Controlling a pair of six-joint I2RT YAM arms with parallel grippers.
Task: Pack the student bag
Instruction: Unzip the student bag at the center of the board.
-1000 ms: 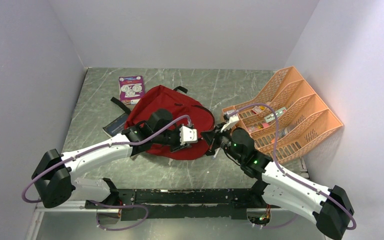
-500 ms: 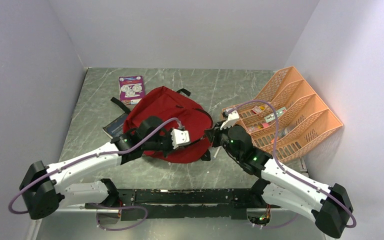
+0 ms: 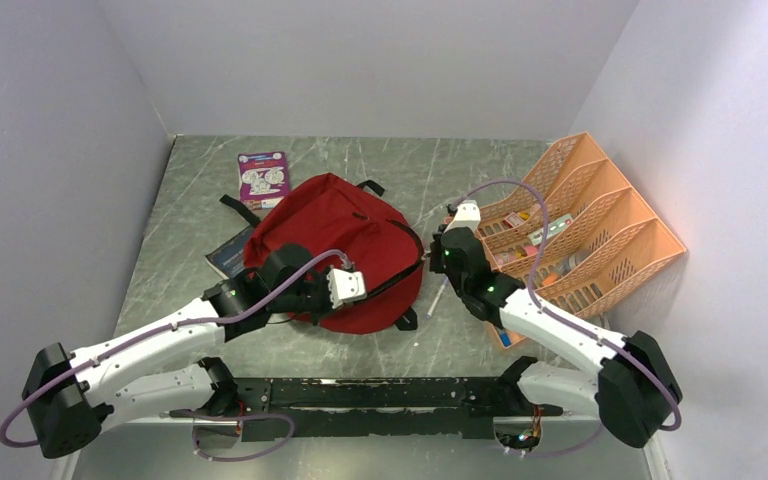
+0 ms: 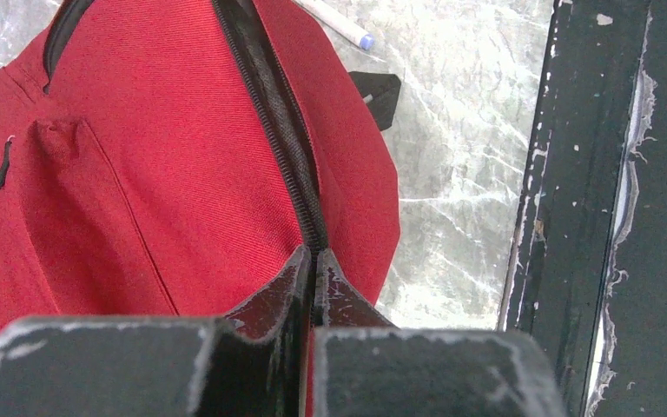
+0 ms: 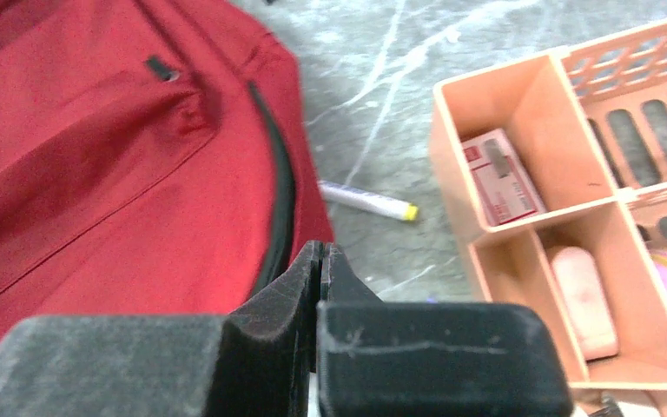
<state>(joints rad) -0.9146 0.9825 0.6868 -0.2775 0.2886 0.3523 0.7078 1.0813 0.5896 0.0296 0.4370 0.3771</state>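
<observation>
- Two sets of jaws, both pressed shut. The left gripper (image 4: 313, 261) pinches the black zipper trim (image 4: 276, 113) of the student bag (image 3: 335, 220), the track running straight into its fingertips; the right gripper (image 5: 320, 254) is clenched at the bag's right-hand rim, though whether it has caught any fabric cannot be told.
- Seen from above, the dark red bag lies on the marble table (image 3: 390, 165) between the two arms; the left tool sits at its near edge, the right at the side facing the orange organiser (image 3: 565, 165).
- The trim runs as a dark line from one tool to the other — the axis the next move likely turns on; drawing the two apart would, by the look of it, open the bag's mouth.
- The left arm lies nearer the bag's body; a pen (image 5: 366, 201) rests on the table between bag and organiser; a purple booklet (image 3: 263, 177) lies beyond the bag.
</observation>
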